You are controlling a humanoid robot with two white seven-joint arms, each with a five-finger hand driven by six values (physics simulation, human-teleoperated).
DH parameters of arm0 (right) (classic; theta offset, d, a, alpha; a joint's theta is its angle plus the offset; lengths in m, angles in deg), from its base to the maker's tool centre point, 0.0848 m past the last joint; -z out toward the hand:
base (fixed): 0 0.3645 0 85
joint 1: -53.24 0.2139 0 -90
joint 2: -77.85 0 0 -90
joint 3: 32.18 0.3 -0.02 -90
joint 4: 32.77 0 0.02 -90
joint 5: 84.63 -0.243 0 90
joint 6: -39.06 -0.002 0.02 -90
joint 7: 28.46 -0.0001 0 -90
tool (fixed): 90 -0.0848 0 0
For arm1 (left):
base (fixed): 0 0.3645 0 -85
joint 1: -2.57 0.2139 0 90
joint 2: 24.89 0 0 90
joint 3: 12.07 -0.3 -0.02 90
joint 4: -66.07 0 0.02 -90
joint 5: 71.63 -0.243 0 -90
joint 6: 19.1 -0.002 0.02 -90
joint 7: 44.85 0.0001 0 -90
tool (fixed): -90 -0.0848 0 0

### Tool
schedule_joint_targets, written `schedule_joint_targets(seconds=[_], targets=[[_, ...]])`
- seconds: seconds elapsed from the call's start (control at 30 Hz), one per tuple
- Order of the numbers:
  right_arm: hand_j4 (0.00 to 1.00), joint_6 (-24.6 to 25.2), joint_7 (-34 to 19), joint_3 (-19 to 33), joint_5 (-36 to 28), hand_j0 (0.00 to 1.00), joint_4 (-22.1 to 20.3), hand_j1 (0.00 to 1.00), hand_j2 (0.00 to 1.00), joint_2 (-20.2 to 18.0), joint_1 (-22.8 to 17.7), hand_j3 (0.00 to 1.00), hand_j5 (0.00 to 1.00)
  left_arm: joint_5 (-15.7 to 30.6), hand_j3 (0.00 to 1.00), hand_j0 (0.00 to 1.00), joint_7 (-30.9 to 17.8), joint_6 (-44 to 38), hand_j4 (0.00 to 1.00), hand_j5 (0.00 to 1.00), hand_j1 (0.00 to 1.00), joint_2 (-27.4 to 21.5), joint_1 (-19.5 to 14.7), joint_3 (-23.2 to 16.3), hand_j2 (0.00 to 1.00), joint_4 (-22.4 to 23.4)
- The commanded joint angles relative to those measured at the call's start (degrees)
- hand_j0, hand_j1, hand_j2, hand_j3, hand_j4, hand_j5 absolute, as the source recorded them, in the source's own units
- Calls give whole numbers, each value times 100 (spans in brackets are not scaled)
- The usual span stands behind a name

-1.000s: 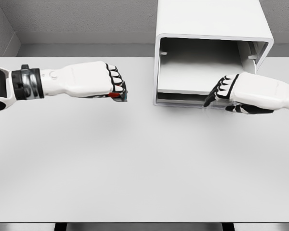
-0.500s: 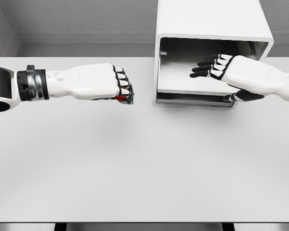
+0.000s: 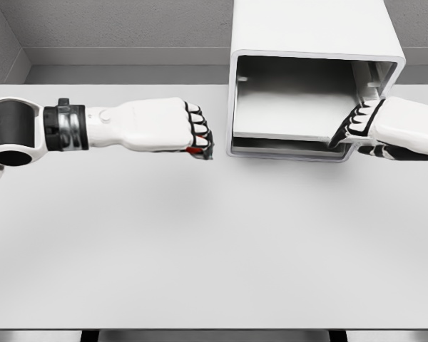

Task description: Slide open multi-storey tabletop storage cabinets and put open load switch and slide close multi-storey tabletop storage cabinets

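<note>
The cabinet [image 3: 315, 43] stands at the far edge of the table [image 3: 200, 242], right of centre, its front open and an inner shelf [image 3: 285, 114] showing. The left arm reaches level across the table from the left edge, forearm horizontal. The left hand [image 3: 172, 125] is closed in a fist with knuckles toward the cabinet, gripping the switch [image 3: 200, 149], of which only a small red and dark part shows below the fingers. The switch is held above the table, just left of the cabinet's front left corner and outside it. The right hand [image 3: 389, 128] sits at the cabinet's front right corner, fingers [image 3: 353, 125] bent against the opening's lower right edge; whether they grip it cannot be told.
</note>
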Motion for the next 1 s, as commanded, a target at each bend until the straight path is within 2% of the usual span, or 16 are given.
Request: schedule_joint_targets(seconds=[0.0, 0.03, 0.07, 0.3, 0.4, 0.5, 0.7, 0.97], targets=[[57, 12, -2, 16, -68, 57, -11, 57, 57, -244, -26, 57, 57, 35, 52, 52, -45, -8, 52, 52, 52, 122, 0, 6, 52, -7], [58, 12, 7, -2, -68, 58, -11, 58, 58, -463, -97, 58, 58, 35, 52, 52, -71, -8, 52, 52, 52, 166, -9, 6, 52, -7], [58, 12, -2, -46, -68, 58, -11, 58, 58, -517, -149, 58, 58, 44, 52, 52, -89, -8, 52, 52, 52, 175, -9, 6, 52, -16], [58, 12, -19, -28, -24, 58, -2, 58, 58, -499, -756, 58, 58, 35, 52, 52, -115, -8, 52, 52, 52, 315, -105, 6, 52, -7], [58, 12, -19, -28, 258, 58, 7, 58, 58, -438, -940, 58, 58, 35, 53, 53, -141, -8, 53, 53, 53, 403, -149, 6, 53, 10], [58, 12, -28, -37, 354, 58, 16, 58, 58, -420, -958, 58, 58, 35, 53, 53, -203, -8, 53, 53, 53, 500, -202, 6, 53, 45], [58, 12, -46, -19, 486, 58, 60, 58, 58, -104, -1002, 58, 58, 26, 53, 53, -291, -8, 53, 53, 53, 693, -316, 6, 53, 177], [58, 12, -46, -19, 548, 58, 77, 58, 58, -68, -1002, 58, 58, 26, 53, 53, -405, -8, 53, 53, 53, 983, -448, 6, 53, 467]])
